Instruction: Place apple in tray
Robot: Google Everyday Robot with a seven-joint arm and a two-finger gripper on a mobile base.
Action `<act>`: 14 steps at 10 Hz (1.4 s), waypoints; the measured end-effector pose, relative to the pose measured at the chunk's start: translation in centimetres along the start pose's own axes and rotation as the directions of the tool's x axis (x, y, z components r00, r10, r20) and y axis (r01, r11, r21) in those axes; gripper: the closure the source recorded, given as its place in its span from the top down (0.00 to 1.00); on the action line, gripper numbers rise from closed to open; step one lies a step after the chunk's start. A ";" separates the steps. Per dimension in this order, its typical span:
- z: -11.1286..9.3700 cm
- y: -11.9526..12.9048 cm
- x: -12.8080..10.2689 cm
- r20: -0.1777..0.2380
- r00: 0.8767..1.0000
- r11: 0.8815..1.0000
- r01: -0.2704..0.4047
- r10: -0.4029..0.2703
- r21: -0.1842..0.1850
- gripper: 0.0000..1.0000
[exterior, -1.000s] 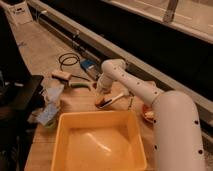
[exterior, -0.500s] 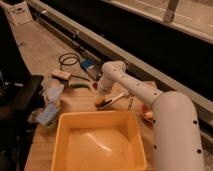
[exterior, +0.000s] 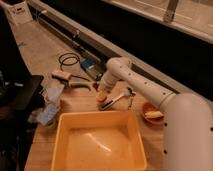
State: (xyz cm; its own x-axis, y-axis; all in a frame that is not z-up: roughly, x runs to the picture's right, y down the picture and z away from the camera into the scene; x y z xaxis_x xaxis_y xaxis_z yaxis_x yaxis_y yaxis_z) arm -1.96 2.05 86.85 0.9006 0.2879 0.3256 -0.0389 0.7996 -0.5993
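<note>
Apple (exterior: 101,99): small, round, orange-red, at gripper's fingertips, off the table (exterior: 75,103), just beyond far rim of yellow tray (exterior: 90,115). Gripper (exterior: 102,93) directly over apple; whether gripping, cannot tell.

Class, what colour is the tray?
Yellow tray, camera view; gripper just beyond its far rim, by the apple.

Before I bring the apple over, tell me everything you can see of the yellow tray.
The tray is a big rectangular yellow tub, plastic by its look, with raised sides and rounded corners. It sits upright and level on the wooden table, its near end cut off by the picture's edge. Its floor shows only pale streaks; no object lies in it. The gripper is beyond its far rim, at the apple, apart from the tray.
</note>
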 end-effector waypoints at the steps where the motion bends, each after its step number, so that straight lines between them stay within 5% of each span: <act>1: -2.6 0.0 -0.8 0.027 0.999 0.999 0.018 -0.019 0.028 0.00; 5: -10.6 2.6 -2.9 0.133 0.980 0.989 0.139 -0.145 0.058 0.00; 9: -14.1 9.7 -1.9 0.132 0.965 0.974 0.224 -0.226 0.030 0.00; 10: -14.3 11.2 -1.4 0.128 0.965 0.973 0.231 -0.231 0.009 0.00; 12: -13.8 15.5 0.5 0.113 0.960 0.958 0.269 -0.258 -0.102 0.00; 13: -13.3 16.9 1.2 0.108 0.956 0.947 0.286 -0.272 -0.149 0.00; 14: -12.0 18.8 2.8 0.101 0.951 0.922 0.307 -0.291 -0.235 0.02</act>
State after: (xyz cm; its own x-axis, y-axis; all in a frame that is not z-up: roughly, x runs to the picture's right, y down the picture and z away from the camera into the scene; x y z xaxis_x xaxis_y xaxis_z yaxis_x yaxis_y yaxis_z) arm 4.99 11.55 67.66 0.8242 0.0949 0.5583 0.3421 0.7021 -0.6245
